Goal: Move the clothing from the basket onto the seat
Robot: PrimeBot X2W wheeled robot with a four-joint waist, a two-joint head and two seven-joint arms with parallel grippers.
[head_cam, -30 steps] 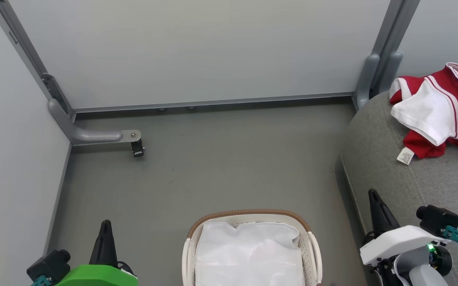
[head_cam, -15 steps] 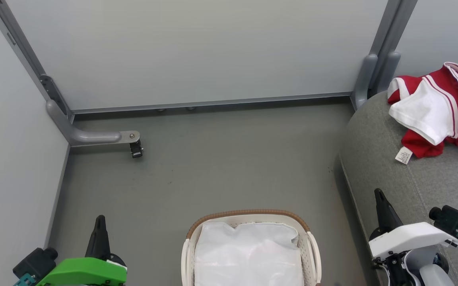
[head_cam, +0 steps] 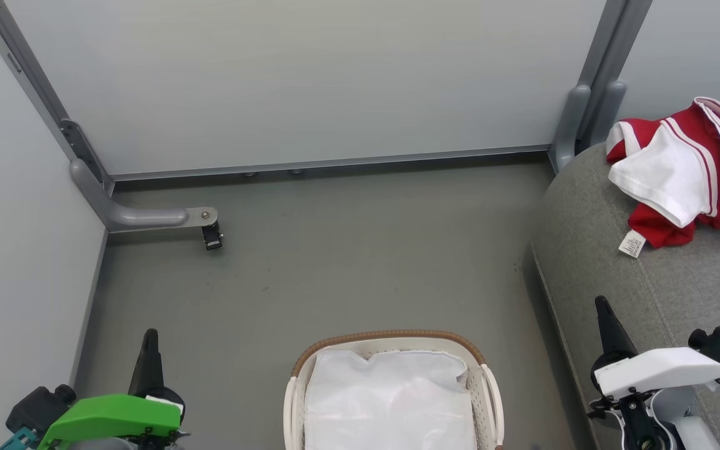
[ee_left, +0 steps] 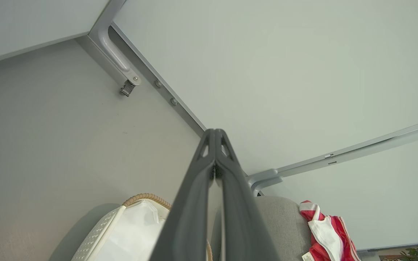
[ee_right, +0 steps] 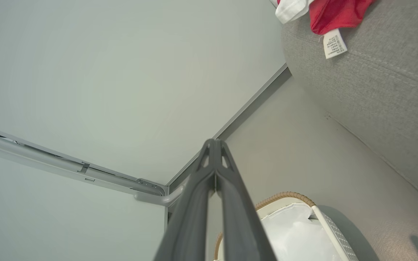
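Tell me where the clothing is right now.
In the head view the red-and-white clothing lies heaped at upper right on the grey seat, apart from the basket at bottom centre.

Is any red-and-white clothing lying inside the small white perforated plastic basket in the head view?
No: the white perforated basket shows a white liner sheet, while the red-and-white clothing lies on the grey fabric seat.

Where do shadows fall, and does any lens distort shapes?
Head view: even soft light, a dark shadow on the floor beside the seat. Left wrist view: the wide lens swells the left gripper toward the bottom. Right wrist view: the basket casts a soft shadow.
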